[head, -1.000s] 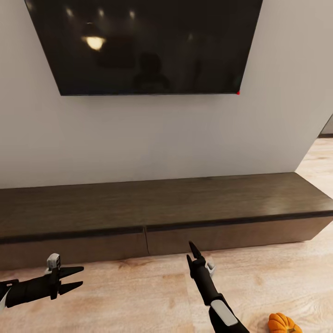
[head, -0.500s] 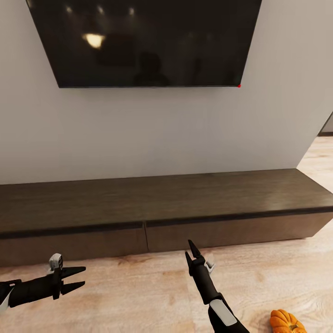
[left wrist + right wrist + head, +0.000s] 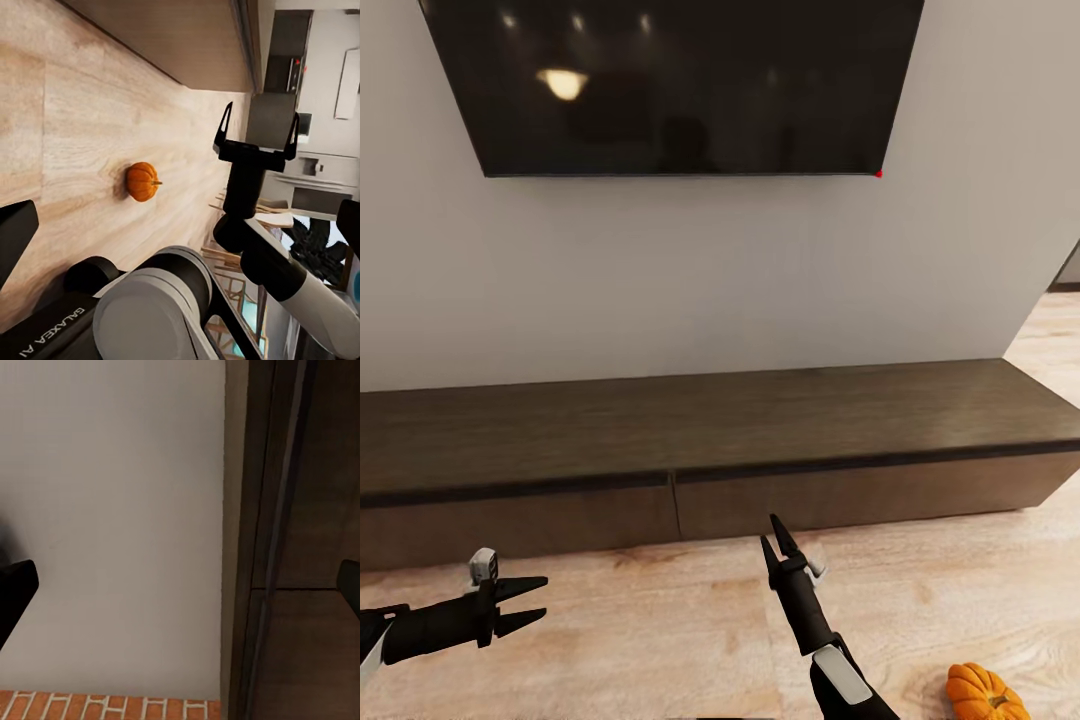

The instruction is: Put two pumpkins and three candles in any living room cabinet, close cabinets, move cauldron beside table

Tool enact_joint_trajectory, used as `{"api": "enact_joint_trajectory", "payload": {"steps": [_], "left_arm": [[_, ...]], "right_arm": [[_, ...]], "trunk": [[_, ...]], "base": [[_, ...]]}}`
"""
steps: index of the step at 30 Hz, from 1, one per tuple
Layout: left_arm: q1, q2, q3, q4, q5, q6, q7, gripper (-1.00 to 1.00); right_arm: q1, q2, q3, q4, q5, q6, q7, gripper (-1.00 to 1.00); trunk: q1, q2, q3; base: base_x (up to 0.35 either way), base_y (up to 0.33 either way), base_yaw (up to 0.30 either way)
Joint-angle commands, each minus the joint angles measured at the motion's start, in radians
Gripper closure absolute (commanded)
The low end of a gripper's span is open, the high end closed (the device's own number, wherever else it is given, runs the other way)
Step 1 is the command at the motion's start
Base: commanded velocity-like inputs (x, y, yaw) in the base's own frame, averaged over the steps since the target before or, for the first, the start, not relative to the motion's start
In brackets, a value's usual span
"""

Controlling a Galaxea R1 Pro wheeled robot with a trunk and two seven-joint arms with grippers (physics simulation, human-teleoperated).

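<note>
Nearest the robot, both hands are hanging empty over the wooden floor point(image 3: 660, 640). The left hand point(image 3: 528, 606) is showing its fingers spread apart and grasping nothing. The right hand point(image 3: 773, 538) is pointing toward the cabinet point(image 3: 710, 440), its fingers also parted with nothing between them; the left wrist view is showing that same right hand point(image 3: 255, 129) wide apart.

One pumpkin point(image 3: 985, 692) is lying on the floor just to the right of the right arm, near the head view's lower right corner; it is appearing again in the left wrist view point(image 3: 141, 181), well clear of the cabinet front.

Beyond the hands, the cabinet is sitting against the wall with both visible drawer fronts flush and shut, its flat top bare. A dark television point(image 3: 680, 85) is hanging on the wall above.

Judging from this, the task is looking barely begun: no drawer is open, this pumpkin is still waiting, and everything else remains to be done.

The only legible writing is "GALAXEA" on the left arm's housing point(image 3: 52, 334).
</note>
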Motion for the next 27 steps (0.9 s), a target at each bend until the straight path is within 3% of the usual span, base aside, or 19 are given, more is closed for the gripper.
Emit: {"api": "enact_joint_trajectory", "payload": {"steps": [1,7,27], "left_arm": [[0.000,0.000,0.000,0.000,-0.001,0.011,-0.004,-1.00],[0.000,0.000,0.001,0.000,-0.001,0.011,-0.004,-1.00],[0.000,0.000,0.001,0.000,-0.001,0.011,-0.004,-1.00]], "right_arm": [[0.000,0.000,-0.002,0.000,-0.006,0.010,0.004,-1.00],[0.000,0.000,-0.002,0.001,-0.006,0.010,0.005,-1.00],[0.000,0.000,-0.002,0.002,-0.006,0.010,0.004,-1.00]], "trunk": [[0.000,0.000,-0.001],[0.000,0.000,-0.001],[0.000,0.000,-0.001]], "base": [[0.000,0.000,0.000],[0.006,0.000,0.000],[0.146,0.003,0.000]]}}
